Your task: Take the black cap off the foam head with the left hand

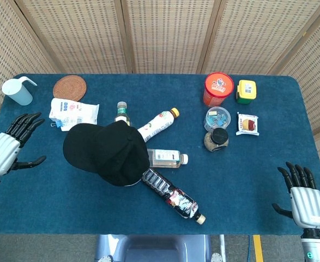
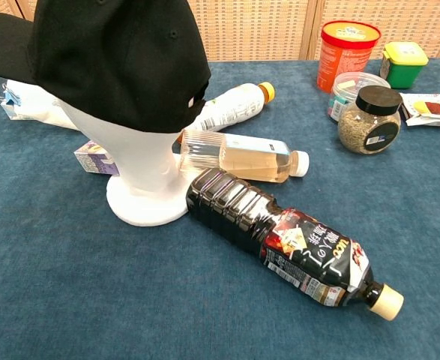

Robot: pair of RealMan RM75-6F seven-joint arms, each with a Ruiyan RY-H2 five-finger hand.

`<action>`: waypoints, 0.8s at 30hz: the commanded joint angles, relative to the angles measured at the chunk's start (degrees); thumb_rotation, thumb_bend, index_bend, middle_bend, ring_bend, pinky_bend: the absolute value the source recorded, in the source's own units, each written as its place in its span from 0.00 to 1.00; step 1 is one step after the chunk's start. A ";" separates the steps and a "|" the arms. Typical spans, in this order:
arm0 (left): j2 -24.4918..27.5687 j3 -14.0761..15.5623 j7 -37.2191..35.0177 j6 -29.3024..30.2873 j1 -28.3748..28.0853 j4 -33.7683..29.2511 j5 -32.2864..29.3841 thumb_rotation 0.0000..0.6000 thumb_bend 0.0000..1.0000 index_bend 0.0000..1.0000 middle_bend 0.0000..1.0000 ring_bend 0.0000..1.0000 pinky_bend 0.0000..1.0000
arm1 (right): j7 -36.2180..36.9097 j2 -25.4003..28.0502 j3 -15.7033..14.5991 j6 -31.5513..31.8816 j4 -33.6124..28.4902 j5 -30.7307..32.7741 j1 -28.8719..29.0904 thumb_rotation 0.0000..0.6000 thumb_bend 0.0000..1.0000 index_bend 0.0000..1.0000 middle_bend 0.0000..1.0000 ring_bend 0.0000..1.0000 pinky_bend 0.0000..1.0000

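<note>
The black cap (image 1: 106,152) sits on the white foam head (image 2: 139,172), brim pointing to the left; in the chest view the black cap (image 2: 115,56) fills the upper left. My left hand (image 1: 10,148) hovers over the table's left part, open with fingers spread, well to the left of the brim and apart from it. At the front right corner my right hand (image 1: 305,201) is open and holds nothing. Neither hand shows in the chest view.
Around the head lie a dark bottle (image 1: 170,195), a clear bottle (image 1: 165,158), a white bottle (image 1: 157,124) and a grey-capped bottle (image 1: 121,112). A white packet (image 1: 73,113), coaster (image 1: 70,87) and pitcher (image 1: 18,91) are at back left. Jars and tins (image 1: 218,89) stand at back right.
</note>
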 commanded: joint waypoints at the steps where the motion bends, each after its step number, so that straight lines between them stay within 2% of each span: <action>1: -1.12 -0.59 2.58 -3.03 -2.68 -1.35 -1.14 1.00 0.27 0.00 0.00 0.00 0.00 | 0.13 0.03 0.10 -0.14 0.09 0.20 0.09 1.00 0.05 0.14 0.08 0.00 0.00; 7: -2.66 -1.95 6.23 -5.96 -5.51 -2.01 -3.53 1.00 0.35 0.00 0.00 0.00 0.00 | 0.51 0.14 0.21 -0.46 0.15 0.62 0.23 1.00 0.05 0.14 0.08 0.00 0.00; 14: -3.03 -2.17 10.79 -9.75 -7.84 -3.69 -5.31 1.00 0.35 0.03 0.00 0.00 0.04 | 0.90 0.36 0.23 -0.65 0.03 0.87 0.29 1.00 0.05 0.14 0.08 0.00 0.00; 20: -4.07 -3.20 14.08 -12.00 -10.01 -6.04 -7.30 1.00 0.35 0.18 0.02 0.00 0.09 | 1.13 0.53 0.05 -0.65 -0.12 0.63 0.26 1.00 0.05 0.14 0.09 0.00 0.00; 24: -4.57 -3.69 17.62 -13.51 -11.22 -7.48 -8.57 1.00 0.35 0.25 0.10 0.03 0.15 | 1.57 0.63 -0.02 -0.14 -0.14 0.00 0.11 1.00 0.05 0.14 0.09 0.00 0.00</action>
